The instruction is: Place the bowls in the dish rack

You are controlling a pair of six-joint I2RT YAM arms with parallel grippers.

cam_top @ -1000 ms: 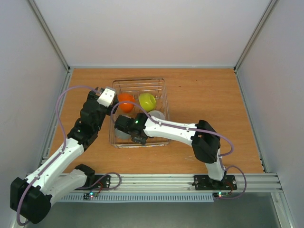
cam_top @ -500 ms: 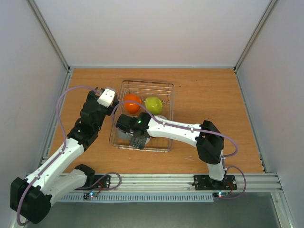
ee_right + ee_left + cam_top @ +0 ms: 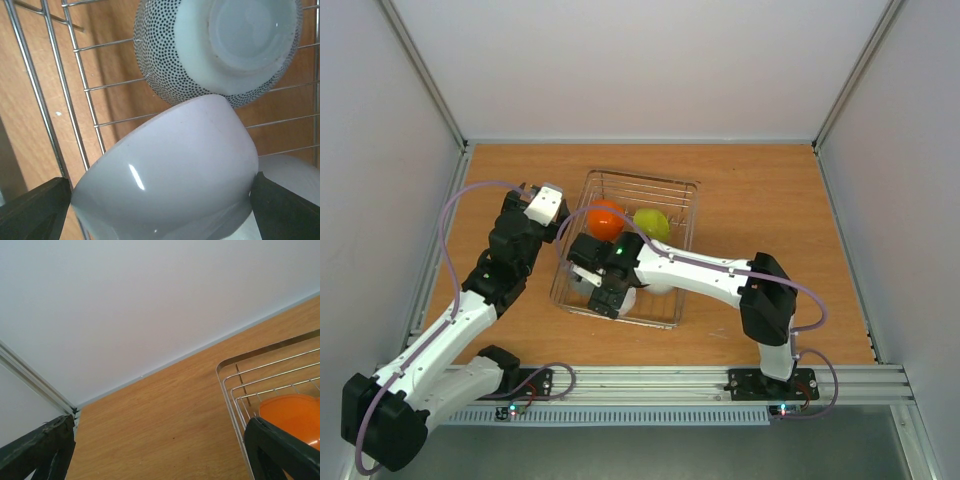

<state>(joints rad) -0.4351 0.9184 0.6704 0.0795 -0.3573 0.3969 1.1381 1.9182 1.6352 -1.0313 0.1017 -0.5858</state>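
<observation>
The silver wire dish rack (image 3: 692, 215) lies skewed on the table. In it are an orange bowl (image 3: 605, 218) and a lime green bowl (image 3: 652, 224). My right gripper (image 3: 610, 292) reaches into the rack's near left part. In the right wrist view its jaws stand wide, one on each side of a pale grey bowl (image 3: 170, 170) lying tilted on the rack wires (image 3: 75, 100). A white, black-speckled bowl (image 3: 220, 45) lies upside down just beyond it. My left gripper (image 3: 544, 203) is open and empty, left of the rack (image 3: 235, 370), with the orange bowl (image 3: 287, 412) beside its right finger.
Wooden table top (image 3: 760, 200) with white walls on three sides. A metal rail (image 3: 650, 380) runs along the near edge by the arm bases. The right arm lies across the rack's near right side.
The rack, with the orange and green bowls, has slid and turned to the right. My right gripper has stayed in its near left part. The left arm has barely moved.
</observation>
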